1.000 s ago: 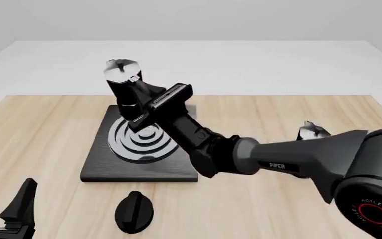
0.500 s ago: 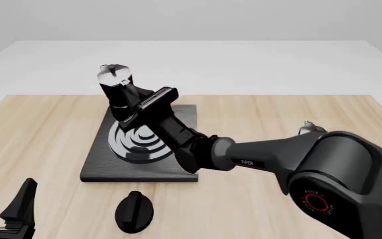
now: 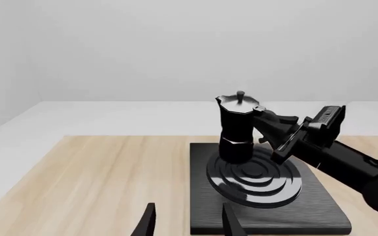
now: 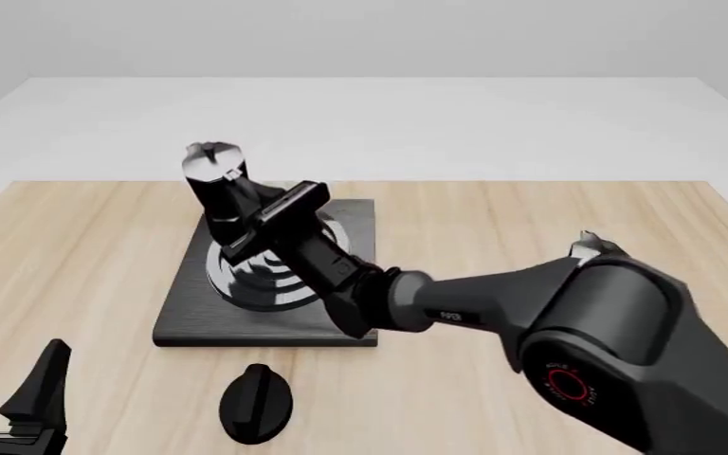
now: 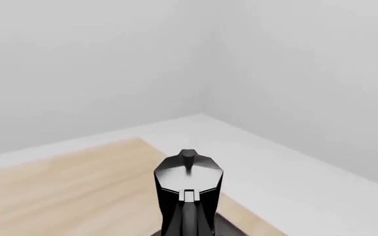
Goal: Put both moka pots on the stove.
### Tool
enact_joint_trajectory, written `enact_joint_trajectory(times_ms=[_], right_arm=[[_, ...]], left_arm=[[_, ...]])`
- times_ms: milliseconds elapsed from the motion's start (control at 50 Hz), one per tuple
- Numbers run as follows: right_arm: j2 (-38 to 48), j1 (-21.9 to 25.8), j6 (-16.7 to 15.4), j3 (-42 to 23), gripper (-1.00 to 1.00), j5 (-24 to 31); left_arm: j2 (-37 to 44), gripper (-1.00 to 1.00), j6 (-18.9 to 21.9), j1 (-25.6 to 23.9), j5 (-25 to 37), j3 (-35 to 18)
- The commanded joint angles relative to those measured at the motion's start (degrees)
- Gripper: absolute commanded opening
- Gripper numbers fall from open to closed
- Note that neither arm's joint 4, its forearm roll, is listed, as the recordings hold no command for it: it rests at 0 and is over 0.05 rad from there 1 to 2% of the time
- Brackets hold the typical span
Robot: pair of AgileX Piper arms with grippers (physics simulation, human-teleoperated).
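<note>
One moka pot (image 4: 221,194) above stove (image 4: 187,303), clamped by right gripper (image 4: 253,220); knob (image 4: 255,403) nearby; left gripper (image 4: 10,384) agape.

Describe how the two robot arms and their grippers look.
The right arm is glossy dark grey to black, with rounded tubular links, small white lettering on the forearm and a red ring logo on the big joint. The left gripper has matte black, flat, tapered fingers. No cables visible.

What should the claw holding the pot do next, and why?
Probably keep lowering the pot onto the stove, then open and let go. The right claw holds a pot upright, its base seemingly still above the stove rings. The other pot waits behind the right arm.
</note>
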Motion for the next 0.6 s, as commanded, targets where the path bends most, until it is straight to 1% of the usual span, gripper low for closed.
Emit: enact_joint_trajectory(times_ms=[20, 140, 460, 600], right_arm=[[-0.2, -0.1, 0.3, -1.9, -1.00, 0.0], [0.6, 0.0, -0.4, -2.1, -1.00, 0.3], [2.2, 0.1, -0.8, -2.9, -1.00, 1.2], [2.5, 0.1, -1.4, -3.2, -1.00, 1.7]], left_arm=[[0.0, 1.00, 0.0, 0.0, 0.0, 0.0], [0.0, 1.00, 0.0, 0.0, 0.0, 0.0], [0.0, 1.00, 0.0, 0.0, 0.0, 0.0], [0.0, 1.00, 0.0, 0.0, 0.0, 0.0]])
